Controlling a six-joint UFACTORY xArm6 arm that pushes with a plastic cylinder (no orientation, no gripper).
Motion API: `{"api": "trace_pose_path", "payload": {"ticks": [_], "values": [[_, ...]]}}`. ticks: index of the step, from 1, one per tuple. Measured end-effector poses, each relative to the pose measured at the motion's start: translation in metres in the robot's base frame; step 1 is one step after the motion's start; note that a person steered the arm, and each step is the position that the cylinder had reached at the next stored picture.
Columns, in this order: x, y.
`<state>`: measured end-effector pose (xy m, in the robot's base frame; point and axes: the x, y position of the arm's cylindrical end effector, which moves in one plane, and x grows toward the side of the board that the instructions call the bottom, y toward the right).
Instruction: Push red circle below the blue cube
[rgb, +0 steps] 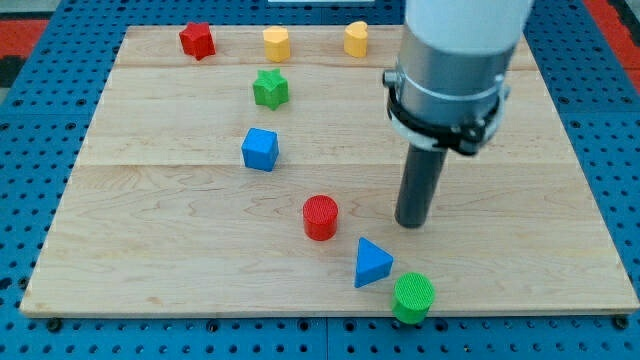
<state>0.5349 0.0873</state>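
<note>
The red circle (321, 217) sits on the wooden board (150, 220) near the middle, toward the view's bottom. The blue cube (260, 150) lies above it and to its left. My tip (411, 224) rests on the board to the right of the red circle, with a clear gap between them, and it touches no block.
A blue triangle (372, 264) and a green circle (413, 297) lie below the tip near the bottom edge. A green star (270, 89) sits above the blue cube. A red star (198, 40) and two yellow blocks (277, 43) (356, 38) line the top edge.
</note>
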Motion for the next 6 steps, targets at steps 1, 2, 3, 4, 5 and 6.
{"api": "trace_pose_path", "payload": {"ticks": [1,2,3,4,5,6], "values": [[-0.008,-0.052],[-0.017,-0.079],[-0.014,-0.079],[0.003,-0.075],[-0.004,-0.133],[-0.022,-0.145]]}}
